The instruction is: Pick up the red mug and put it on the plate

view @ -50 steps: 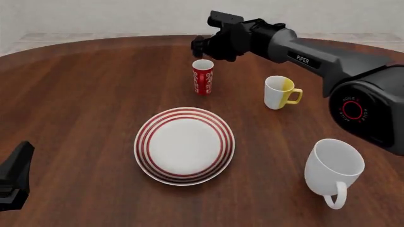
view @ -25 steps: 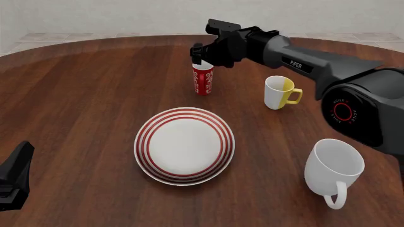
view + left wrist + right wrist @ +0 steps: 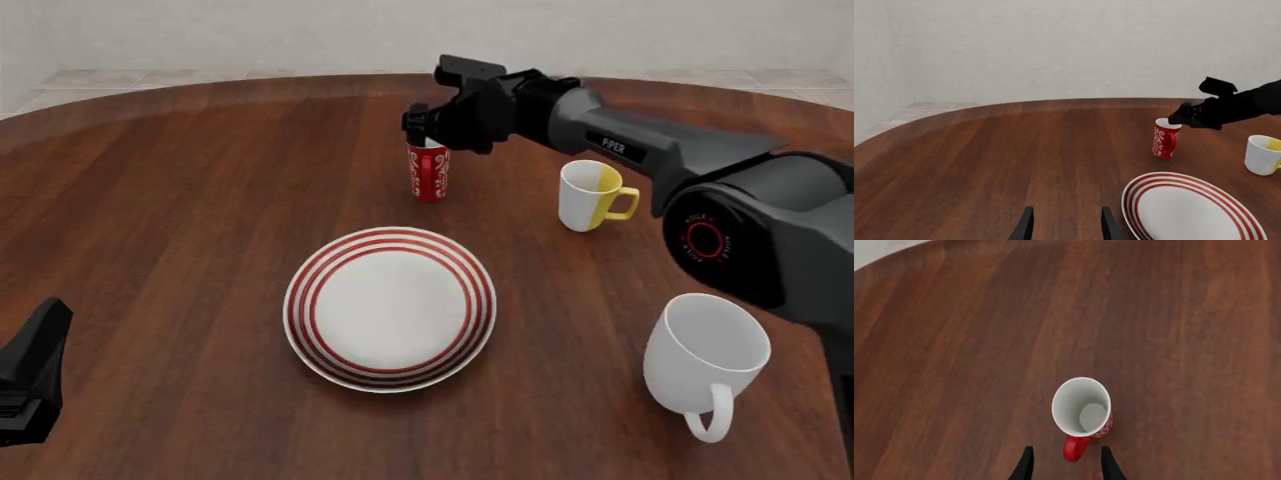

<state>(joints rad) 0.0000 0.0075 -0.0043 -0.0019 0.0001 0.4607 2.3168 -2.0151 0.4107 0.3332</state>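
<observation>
Hovering directly above the red mug [image 3: 1082, 412], the right gripper [image 3: 1064, 465] has its jaws parted — the mug's handle sits between the fingertips. Mug stands upright toward the tabletop's far edge, apart from the plate [image 3: 390, 308] at mid-table. Left gripper [image 3: 1064, 227] — jaws parted, empty — sits near the tabletop's near-left corner.

The right arm [image 3: 694, 165] is a smooth dark grey tube with white "PiPER" lettering on its forearm, swelling into a bulky rounded joint housing [image 3: 747, 240] marked by a red ring and small white "AgileX" text. Its wrist end is a blocky matte-black assembly, and the right gripper [image 3: 1065, 465] shows two thin black tapered fingers. The left gripper [image 3: 1065, 226] has the same slim black fingers, and a black angular part of the left arm [image 3: 30, 375] shows in the front view.
</observation>
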